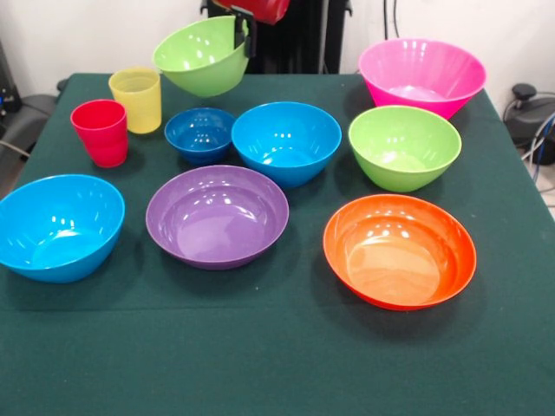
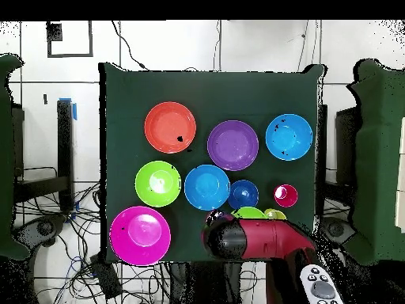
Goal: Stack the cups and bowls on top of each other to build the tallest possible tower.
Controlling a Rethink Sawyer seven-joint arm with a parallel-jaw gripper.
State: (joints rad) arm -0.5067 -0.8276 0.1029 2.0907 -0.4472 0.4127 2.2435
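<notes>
Nearest, on the desk (image 1: 277, 364), sit a light blue bowl (image 1: 59, 227), purple bowl (image 1: 217, 216) and orange bowl (image 1: 400, 250), rims up, unstacked. Behind: red cup (image 1: 101, 132), yellow cup (image 1: 136, 99). At the far edge the fingers (image 1: 242, 36) pinch a lime bowl (image 1: 201, 56) by its rim, so it hangs tilted, seemingly being carried toward stacking.

The bowls, such as the purple bowl (image 1: 217, 217) and orange bowl (image 1: 400, 250), look like glossy, smooth plastic with bright highlights. The yellow cup (image 1: 136, 99) appears translucent plastic, the red cup (image 1: 101, 132) opaque. The table's green cloth (image 1: 277, 355) looks matt.
</notes>
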